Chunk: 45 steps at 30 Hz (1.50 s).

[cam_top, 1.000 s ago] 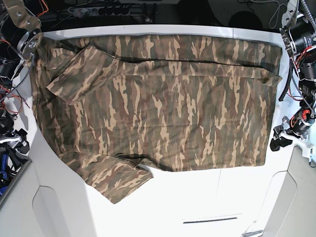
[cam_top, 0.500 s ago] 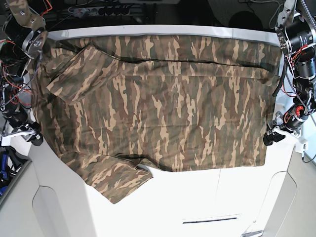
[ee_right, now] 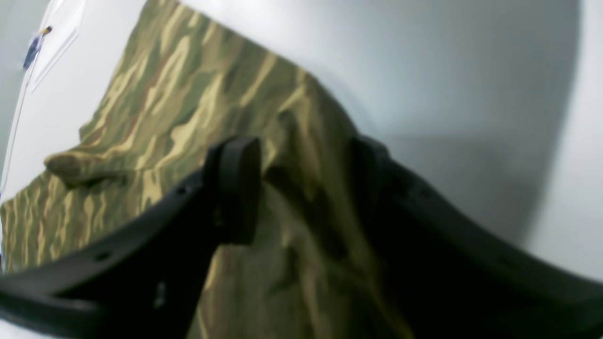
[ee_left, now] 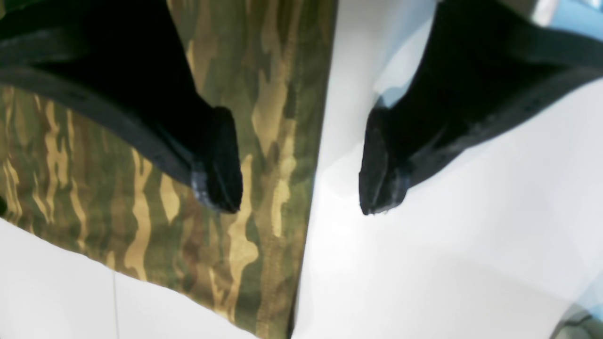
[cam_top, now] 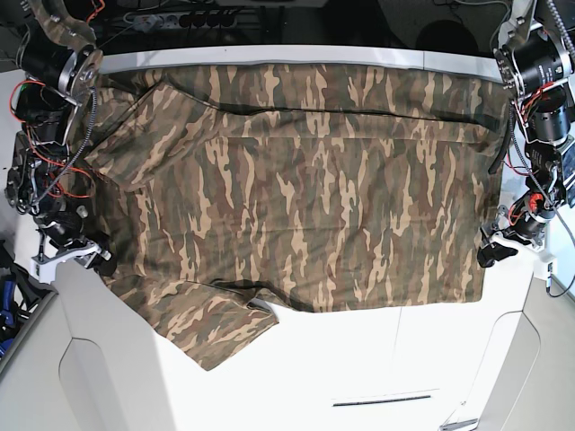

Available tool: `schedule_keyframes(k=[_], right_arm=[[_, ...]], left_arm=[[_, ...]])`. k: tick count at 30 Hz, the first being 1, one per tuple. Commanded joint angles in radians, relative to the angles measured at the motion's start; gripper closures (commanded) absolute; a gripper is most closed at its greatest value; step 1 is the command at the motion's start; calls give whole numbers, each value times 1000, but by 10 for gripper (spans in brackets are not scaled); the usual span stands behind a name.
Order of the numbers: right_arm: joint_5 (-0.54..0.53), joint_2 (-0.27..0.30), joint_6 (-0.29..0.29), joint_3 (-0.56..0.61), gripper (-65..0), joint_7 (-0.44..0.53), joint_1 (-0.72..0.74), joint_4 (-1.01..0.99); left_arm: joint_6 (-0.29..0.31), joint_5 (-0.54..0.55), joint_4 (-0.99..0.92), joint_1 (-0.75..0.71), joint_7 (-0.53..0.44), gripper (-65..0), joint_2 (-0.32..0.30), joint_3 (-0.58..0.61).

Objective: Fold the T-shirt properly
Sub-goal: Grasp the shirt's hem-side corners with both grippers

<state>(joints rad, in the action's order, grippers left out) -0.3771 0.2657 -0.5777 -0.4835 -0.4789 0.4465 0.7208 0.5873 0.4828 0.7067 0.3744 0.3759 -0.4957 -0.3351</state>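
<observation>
The camouflage T-shirt [cam_top: 305, 189] lies spread flat across the white table [cam_top: 359, 359], with one sleeve [cam_top: 216, 328] hanging toward the front edge. On the right of the base view, my left gripper [cam_top: 490, 254] sits at the shirt's lower right corner. In the left wrist view it [ee_left: 301, 188] is open, one finger over the T-shirt [ee_left: 141, 197] and the other over bare table. My right gripper [cam_top: 94, 259] is at the shirt's left edge. Its open jaws [ee_right: 306, 188] straddle a raised fold of the T-shirt [ee_right: 179, 103].
Grey panels flank the table's front corners [cam_top: 99, 386]. A dark slot [cam_top: 382, 400] runs along the front of the table. A power strip [cam_top: 189, 18] and cables lie behind the back edge. Both arms' wiring hangs beside the table's sides.
Both arms have come in from the sides. The right gripper has moved down and inward to the shirt's left edge, and the left gripper has moved inward to its lower right corner.
</observation>
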Motion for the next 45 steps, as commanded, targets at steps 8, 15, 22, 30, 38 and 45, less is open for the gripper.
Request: schedule_keyframes(k=[8,15,22,30,38,45], right_arm=[[-8,-24,-7,33,-303,-14,21,12],[-8,-36,-13,33,-303,-15,21,12],[-8,-35,-13,33,-277,-15,21,12],[-8,-28,-14,33,0,-16,22,16],[-8,-24,-29,33,0,-90,21,65],[-105,-21,-34,33,0,-229,21,163]], left_arm=[[1,6,13,22,-5,-421,29,-3],[3,8,13,21,13,-421,56,-3],[4,37,13,22,9,-234,58,32],[17,37,13,45,-2,0,57,37],[111,101,21,58,31,0,25,37],[111,218,51,57,196,0,-19,37]])
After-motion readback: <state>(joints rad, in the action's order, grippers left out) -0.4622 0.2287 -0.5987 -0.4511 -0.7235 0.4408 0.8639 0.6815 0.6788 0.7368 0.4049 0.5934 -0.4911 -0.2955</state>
